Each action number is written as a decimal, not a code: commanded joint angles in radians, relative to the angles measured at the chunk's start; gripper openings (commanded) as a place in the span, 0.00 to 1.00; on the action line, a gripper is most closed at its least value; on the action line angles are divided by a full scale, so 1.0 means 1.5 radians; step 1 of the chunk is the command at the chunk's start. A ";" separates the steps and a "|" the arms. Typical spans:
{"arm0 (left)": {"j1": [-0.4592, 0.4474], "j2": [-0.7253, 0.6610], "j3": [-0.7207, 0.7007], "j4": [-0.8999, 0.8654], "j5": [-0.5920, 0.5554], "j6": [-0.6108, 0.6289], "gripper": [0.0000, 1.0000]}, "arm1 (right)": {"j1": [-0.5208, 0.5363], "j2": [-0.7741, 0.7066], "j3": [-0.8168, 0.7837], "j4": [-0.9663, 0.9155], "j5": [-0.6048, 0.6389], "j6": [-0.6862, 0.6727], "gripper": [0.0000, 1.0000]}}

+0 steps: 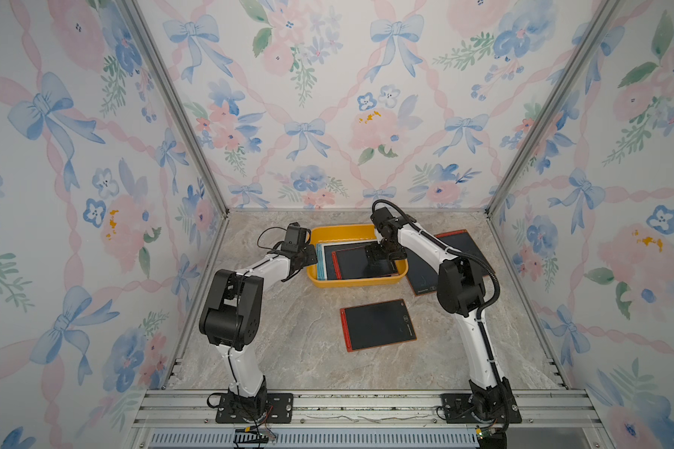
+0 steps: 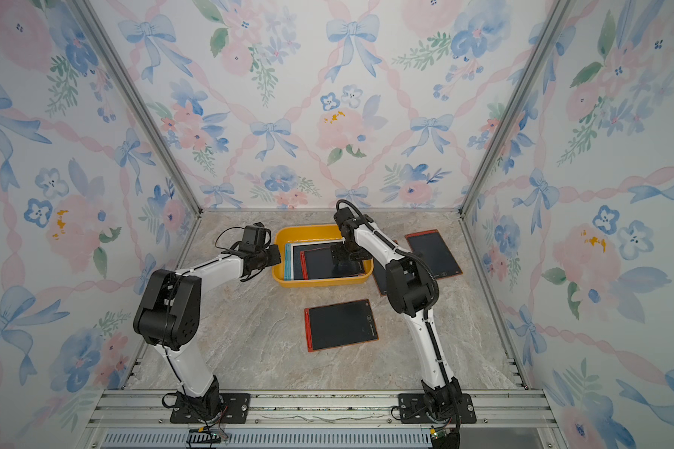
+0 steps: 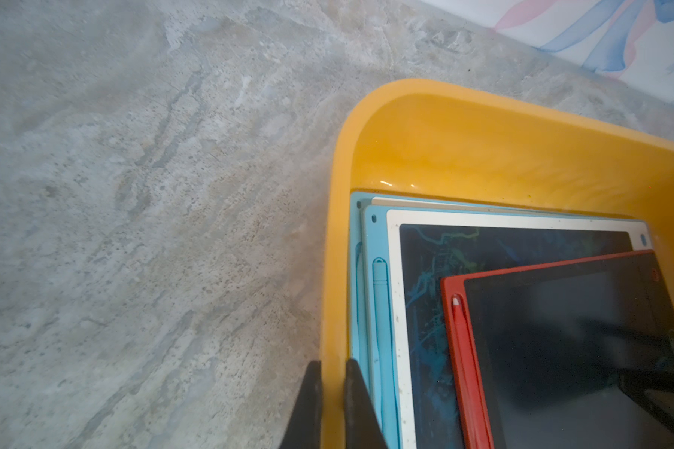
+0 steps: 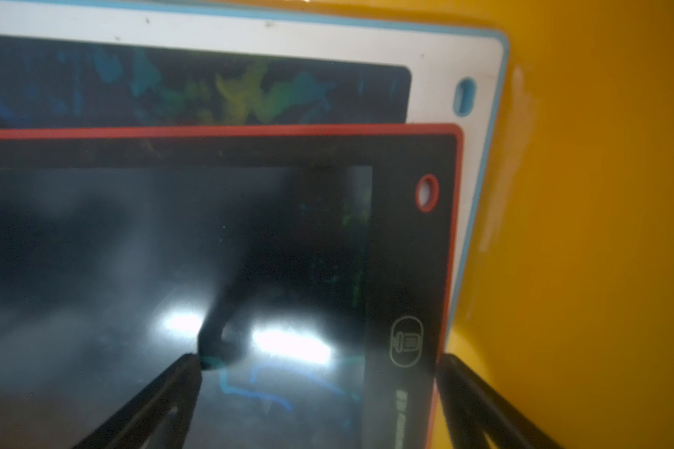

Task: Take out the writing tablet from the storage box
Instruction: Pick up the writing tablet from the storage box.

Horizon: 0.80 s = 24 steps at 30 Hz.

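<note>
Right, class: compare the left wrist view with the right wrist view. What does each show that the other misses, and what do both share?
Left wrist only: the marble tabletop, the left gripper clamped on the rim of the storage box, and the red stylus and blue stylus. Right wrist only: a blue scribble on the red writing tablet. Both: the box, the red tablet lying on a white-framed tablet, and the open right gripper.

Robot test cell, a lab rig. Silver aluminium extrusion frame posts (image 1: 180, 116) carry flat wall panels of floral bow-print wallpaper (image 1: 327, 116), boxing in a grey marble-look counter (image 1: 288, 350) on three sides. Two white-and-black robot arms, left arm (image 1: 246, 369) and right arm (image 1: 479, 350), bolted via black base plates (image 1: 281, 402) to a slotted aluminium rail (image 1: 366, 404). Grey slotted cable duct (image 1: 327, 439) runs along the front.
</note>
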 commanded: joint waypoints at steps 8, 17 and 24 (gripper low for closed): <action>-0.005 0.024 0.011 -0.034 0.013 0.000 0.00 | -0.014 0.053 0.016 -0.027 -0.005 -0.008 0.97; -0.006 0.028 0.013 -0.034 0.015 -0.001 0.00 | -0.016 0.042 -0.019 -0.004 -0.119 0.013 0.99; -0.007 0.028 0.013 -0.033 0.014 -0.002 0.00 | -0.017 0.016 -0.067 0.038 -0.184 0.031 1.00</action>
